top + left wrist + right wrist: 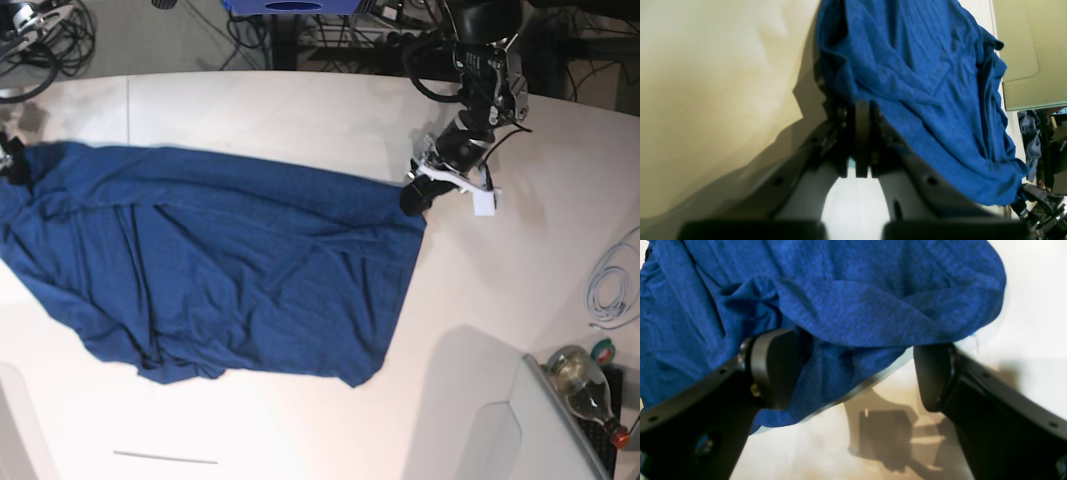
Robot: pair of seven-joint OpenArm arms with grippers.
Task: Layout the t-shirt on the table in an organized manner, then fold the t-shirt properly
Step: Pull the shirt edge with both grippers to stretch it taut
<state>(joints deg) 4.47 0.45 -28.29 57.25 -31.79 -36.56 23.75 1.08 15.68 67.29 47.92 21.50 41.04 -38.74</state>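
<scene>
Pinching the t-shirt (pixel 220 290) corner, our left tool (pixel 412 196) could rumple it across the desk (pixel 300 110); our right tool (pixel 853 373) gapes, gripping nothing.

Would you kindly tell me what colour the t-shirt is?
Plain dark blue, no print; the t-shirt shows best in the base view.

Plain heathered navy-blue t-shirt (pixel 230 280) without print, white table (pixel 300 110), black claw pads (pixel 773 366).

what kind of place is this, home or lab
Most likely a robotics lab: a large white smooth table with a black robot arm over it, tangled black cables on the floor behind, and a dark blue cotton t-shirt.
</scene>
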